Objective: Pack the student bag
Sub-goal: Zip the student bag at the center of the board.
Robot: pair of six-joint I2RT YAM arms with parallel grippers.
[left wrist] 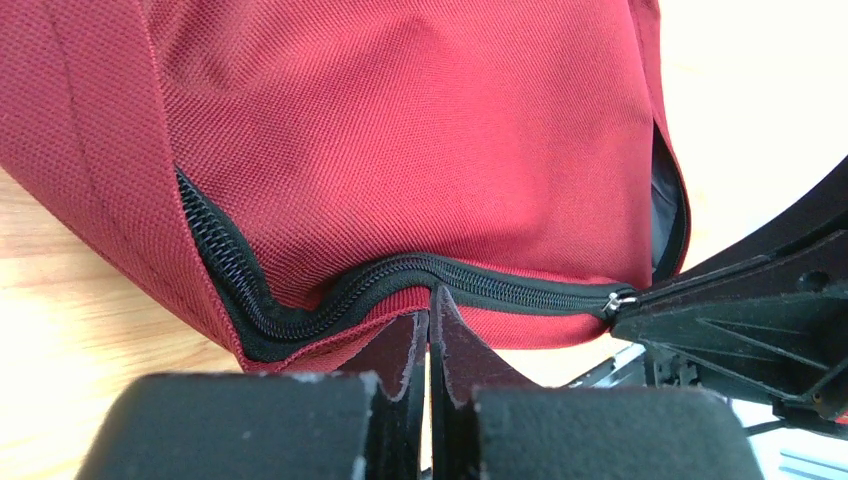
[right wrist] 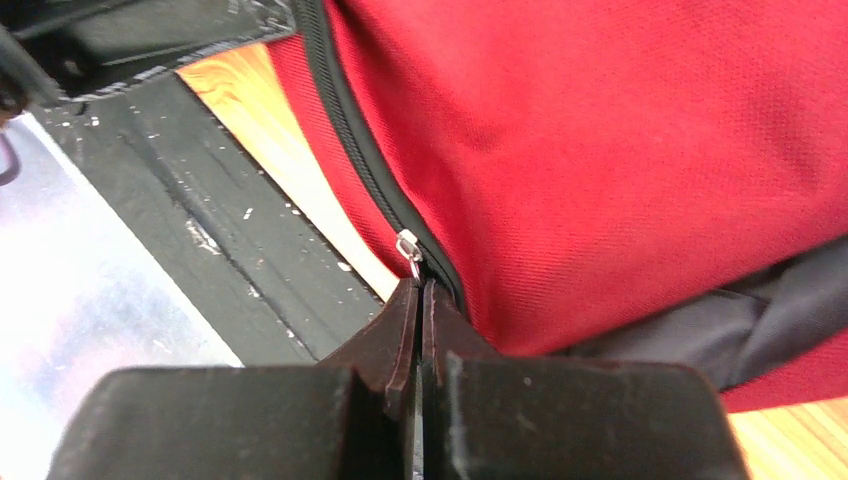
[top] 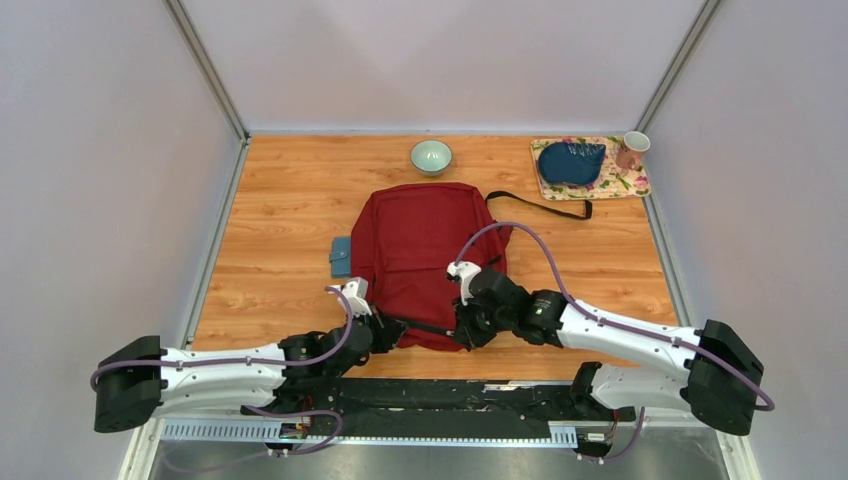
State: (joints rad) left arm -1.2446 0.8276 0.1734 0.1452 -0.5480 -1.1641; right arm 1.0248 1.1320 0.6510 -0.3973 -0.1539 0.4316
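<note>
The left arm (top: 220, 365) lies low along the near edge of the tabletop (top: 280, 220) and is stretched toward the middle, with its wrist almost level. The left end effector (left wrist: 430, 300) is clenched on the student bag (top: 425, 250), pinching the red edge just under the zipper (left wrist: 300, 310). I judge that this pinch is there to anchor the cloth, so that the zipper is kept tight and the bag does not slide when the zipper is worked.

The bag lies flat in the middle of the tabletop, with its zipped edge toward the arms. A blue flat thing (top: 341, 256) shows just beside its left side. Between the two end effectors the zipper looks closed. To the right of that part the mouth gapes and the grey lining (right wrist: 700, 320) shows.

The right arm (top: 620, 335) comes in from the right, with the elbow bent and the wrist turned inward. The right end effector (right wrist: 420, 295) is clenched at the zipper pull (right wrist: 408, 245) and seems to grasp its tab, probably to draw it along.
</note>
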